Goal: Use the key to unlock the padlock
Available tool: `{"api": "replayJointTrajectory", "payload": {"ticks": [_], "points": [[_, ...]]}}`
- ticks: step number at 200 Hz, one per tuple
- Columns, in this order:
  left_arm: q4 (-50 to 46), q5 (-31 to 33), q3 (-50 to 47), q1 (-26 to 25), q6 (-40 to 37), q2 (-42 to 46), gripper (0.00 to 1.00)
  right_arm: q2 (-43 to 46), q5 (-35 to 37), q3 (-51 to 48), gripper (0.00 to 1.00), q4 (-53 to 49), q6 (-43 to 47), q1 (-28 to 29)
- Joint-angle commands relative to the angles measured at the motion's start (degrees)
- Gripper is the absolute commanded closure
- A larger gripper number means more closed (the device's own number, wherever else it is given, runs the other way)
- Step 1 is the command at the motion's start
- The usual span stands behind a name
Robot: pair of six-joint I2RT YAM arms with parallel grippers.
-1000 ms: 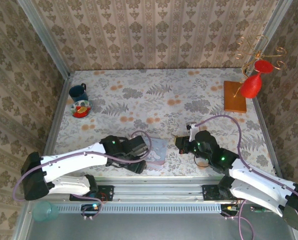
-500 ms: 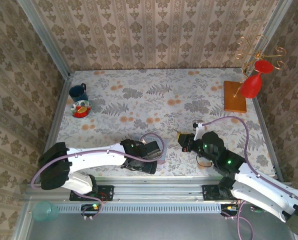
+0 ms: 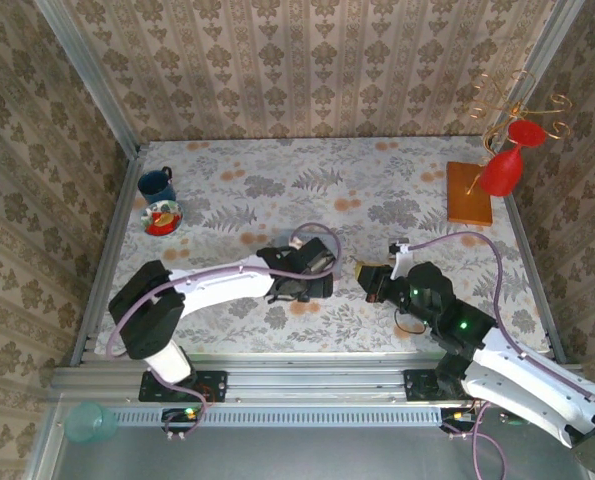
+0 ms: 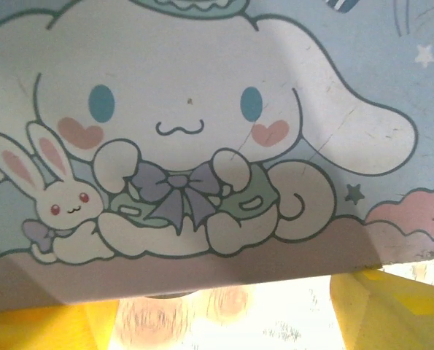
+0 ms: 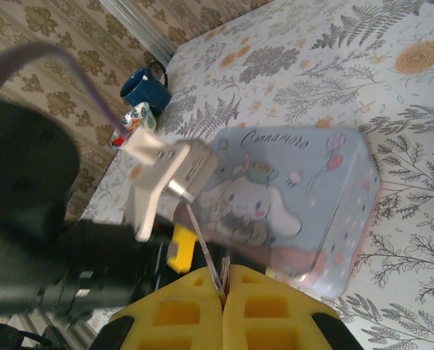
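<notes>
Left gripper (image 3: 305, 278): over the middle of the surface (image 3: 277, 180), farther from the near edge than half a second ago. Yellow fingers (image 4: 49, 328) spread at the lower edge of the pastel tin box (image 4: 202, 109); whether they clamp it cannot be told. Right gripper (image 5: 222, 292): position little changed, closed on the key (image 5: 204, 248), a thin metal sliver just beside the tin.

We see white arm shells (image 3: 222, 285), black joints (image 3: 152, 305), looping purple cables (image 3: 455, 238), green lights (image 3: 464, 326); the right hand (image 5: 222, 286) has yellow fingers (image 5: 275, 310).
</notes>
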State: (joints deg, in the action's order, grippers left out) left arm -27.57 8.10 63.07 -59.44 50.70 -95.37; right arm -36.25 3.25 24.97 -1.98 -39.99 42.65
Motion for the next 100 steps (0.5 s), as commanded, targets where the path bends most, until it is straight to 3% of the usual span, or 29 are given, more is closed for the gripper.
{"api": "replayJointTrajectory", "payload": {"ticks": [1, 27, 55, 100], "points": [[1.7, 0.7, 3.7, 2.3, -5.1, -2.5, 0.24, 2.6, 2.7, -0.6, 1.00, -1.9, -2.0, 0.3], [3.0, -1.8, 3.4, 3.9, -9.0, -1.5, 0.23, 4.2, 3.5, -0.2, 1.00, -4.4, -2.3, 0.3], [6.8, -2.7, -3.1, 4.1, -14.5, 5.0, 0.22, 4.4, 3.6, -0.2, 1.00, -4.3, -2.7, 0.2], [33.4, -12.2, -21.9, 7.4, -19.2, 17.0, 0.22, 2.0, 1.9, 0.0, 1.00, -2.0, -3.7, 0.3]]}}
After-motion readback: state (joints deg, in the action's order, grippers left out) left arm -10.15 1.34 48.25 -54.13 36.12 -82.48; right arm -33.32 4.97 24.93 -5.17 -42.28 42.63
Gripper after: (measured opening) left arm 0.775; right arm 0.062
